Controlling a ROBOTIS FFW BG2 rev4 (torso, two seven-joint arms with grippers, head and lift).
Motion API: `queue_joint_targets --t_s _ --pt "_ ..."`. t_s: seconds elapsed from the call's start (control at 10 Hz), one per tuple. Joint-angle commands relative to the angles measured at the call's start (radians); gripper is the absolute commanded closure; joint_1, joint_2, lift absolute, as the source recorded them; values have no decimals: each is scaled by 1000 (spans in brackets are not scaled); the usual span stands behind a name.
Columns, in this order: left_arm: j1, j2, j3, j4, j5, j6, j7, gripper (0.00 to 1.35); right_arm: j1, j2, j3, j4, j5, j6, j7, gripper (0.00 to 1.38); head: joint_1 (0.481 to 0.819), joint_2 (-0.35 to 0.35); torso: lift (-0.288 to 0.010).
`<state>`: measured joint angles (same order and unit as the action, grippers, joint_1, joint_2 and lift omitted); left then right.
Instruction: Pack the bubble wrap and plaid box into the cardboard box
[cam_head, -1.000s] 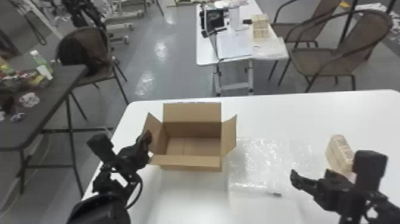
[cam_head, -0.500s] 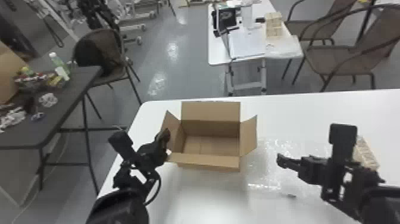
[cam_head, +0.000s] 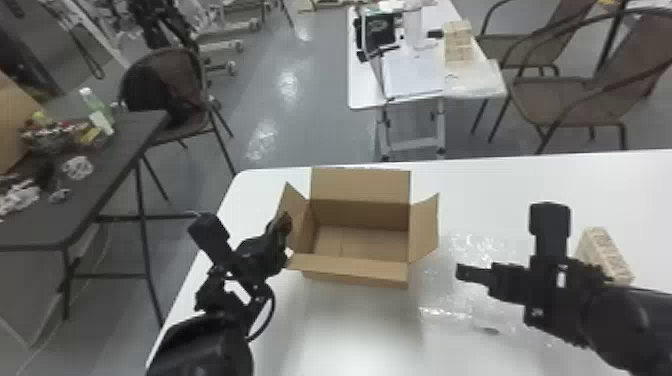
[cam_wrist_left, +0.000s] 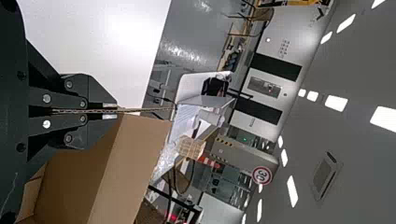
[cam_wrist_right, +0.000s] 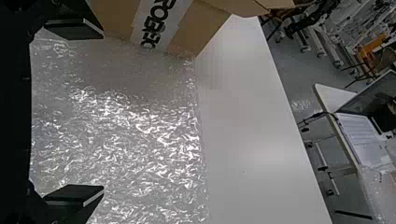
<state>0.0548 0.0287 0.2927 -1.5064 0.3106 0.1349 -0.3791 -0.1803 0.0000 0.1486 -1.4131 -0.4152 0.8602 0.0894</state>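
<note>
Clear bubble wrap (cam_wrist_right: 140, 116) lay between the cardboard box (cam_head: 357, 275) and plaid box (cam_head: 602, 250). The left fingers (cam_wrist_left: 97, 97) gripped a flap (cam_head: 292, 204); the right fingers (cam_wrist_right: 74, 192), apart above the wrap, needed to pinch its edge low and square.

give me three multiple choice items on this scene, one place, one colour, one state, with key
1. Clear bubble wrap lies:
A in the box
B on the table, right of the brown cardboard box
C under the box

2. The table top beneath the box is:
A black
B green
C white

3. The left gripper is:
A shut on a box flap
B wide open
C shut on bubble wrap

Key:
1 B, the head view shows it beside the box.
2 C, its bare surface is white.
3 A, the left wrist view shows cardboard between its fingers.
</note>
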Motion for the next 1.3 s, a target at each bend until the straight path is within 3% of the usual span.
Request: queue_joint_targets --t_s 0.0,0.5,0.7,0.9,1.2 --pt "-6 7 -21 0 7 -1 9 1208 -33 1 0 60 1 8 -19 127 695 269 -44" --pt "-13 17 -41 0 25 -5 16 1208 -116 1 0 198 12 40 -40 179 695 236 -44" --pt "-15 17 -41 2 28 -6 16 1208 -123 1 0 214 13 59 -40 607 695 232 -44" --pt "-15 20 -43 2 31 -1 16 1208 -128 1 0 217 13 77 -40 895 695 233 -44" --pt "-13 22 -44 2 39 -6 16 1208 -123 1 0 194 9 83 -40 1196 695 233 -44"
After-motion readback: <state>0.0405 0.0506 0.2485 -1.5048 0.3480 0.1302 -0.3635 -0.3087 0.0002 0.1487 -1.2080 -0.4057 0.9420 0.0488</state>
